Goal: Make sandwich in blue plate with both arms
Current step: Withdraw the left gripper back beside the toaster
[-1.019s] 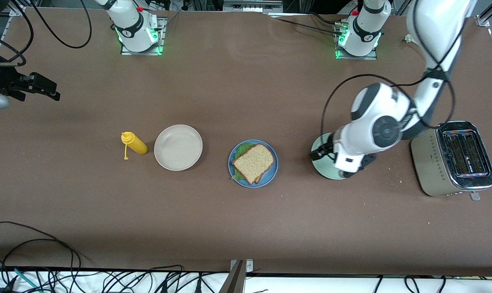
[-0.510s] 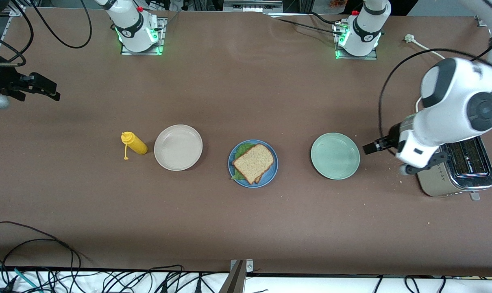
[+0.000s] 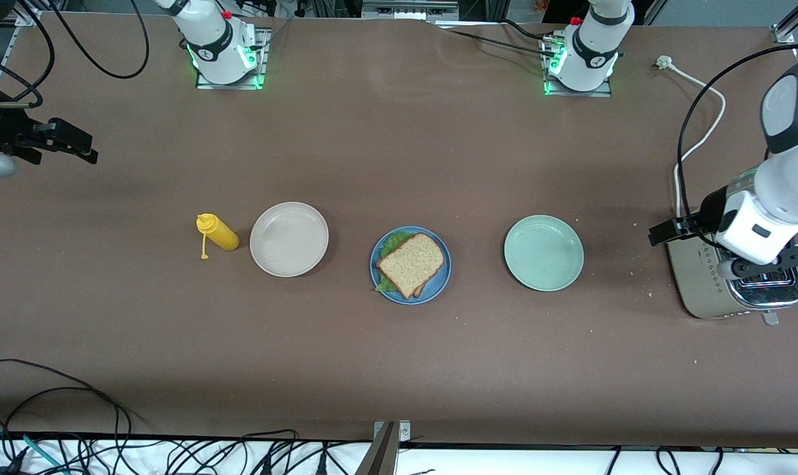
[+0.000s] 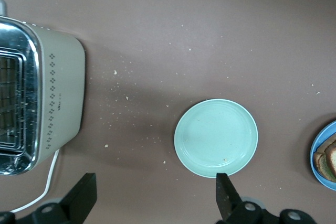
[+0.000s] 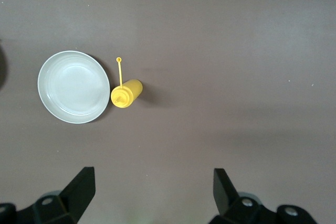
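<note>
1. The sandwich (image 3: 411,264) lies on the blue plate (image 3: 441,276) at the centre of the front view: a bread slice on top, lettuce showing at the plate's upper-left rim, and the edge of what looks like a second slice under it. By these views the stack seems complete.
2. The mint plate (image 3: 543,253) sits beside it toward the left arm's end, the white plate (image 3: 289,239) and mustard bottle (image 3: 217,233) toward the right arm's end.
3. The left gripper (image 3: 666,232) hangs over the toaster (image 3: 699,284) at the frame's right edge, jaws spread wide and empty.
4. The right gripper (image 3: 69,142), at the frame's upper left, waits, spread wide and empty in its wrist view.
5. Both grippers are well apart from the sandwich; the left looks somewhat nearer, the sandwich lying toward frame-left of it, past the mint plate.
</note>
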